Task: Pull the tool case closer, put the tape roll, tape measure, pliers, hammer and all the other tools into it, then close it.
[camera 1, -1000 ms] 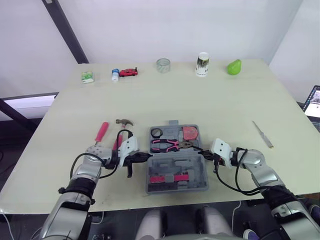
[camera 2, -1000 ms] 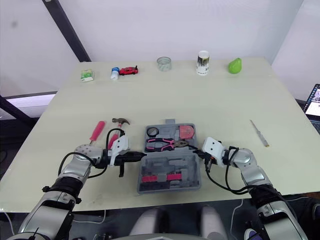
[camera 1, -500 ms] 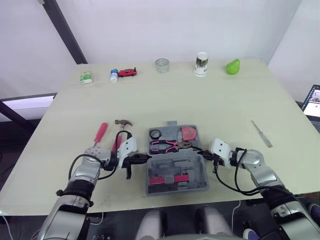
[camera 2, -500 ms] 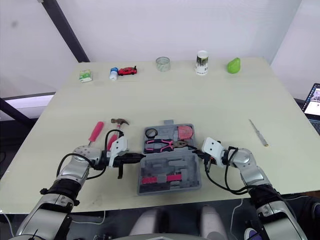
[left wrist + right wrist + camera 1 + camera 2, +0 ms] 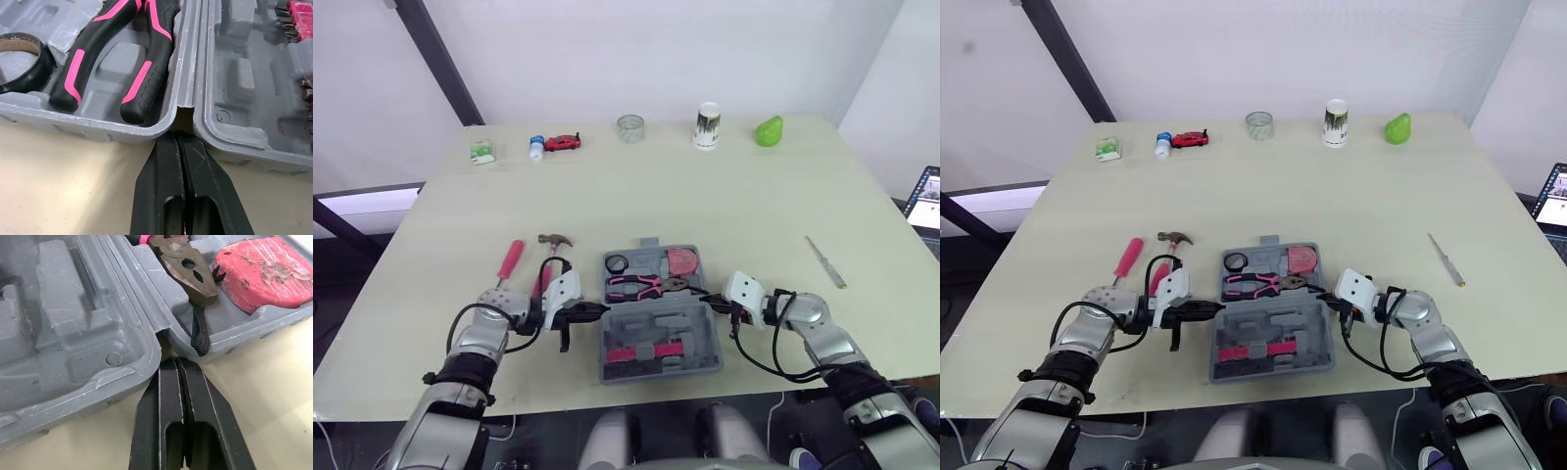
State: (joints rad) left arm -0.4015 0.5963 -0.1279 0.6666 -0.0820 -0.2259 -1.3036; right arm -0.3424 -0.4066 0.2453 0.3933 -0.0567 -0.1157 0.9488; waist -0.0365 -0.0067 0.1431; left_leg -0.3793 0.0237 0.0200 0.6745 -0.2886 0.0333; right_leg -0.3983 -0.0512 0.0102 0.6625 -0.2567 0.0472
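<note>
Tool case lay open; L fingers & R fingers were pressed together, empty, at its hinge ends. Stiff, prob. light plastic: grip sidewalls

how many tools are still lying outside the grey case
3. A pink-handled screwdriver and a steel-headed hammer with a pink grip lie side by side left of the open grey plastic tool case; a slim silver tool lies well off to its right. None seem hidden.
</note>
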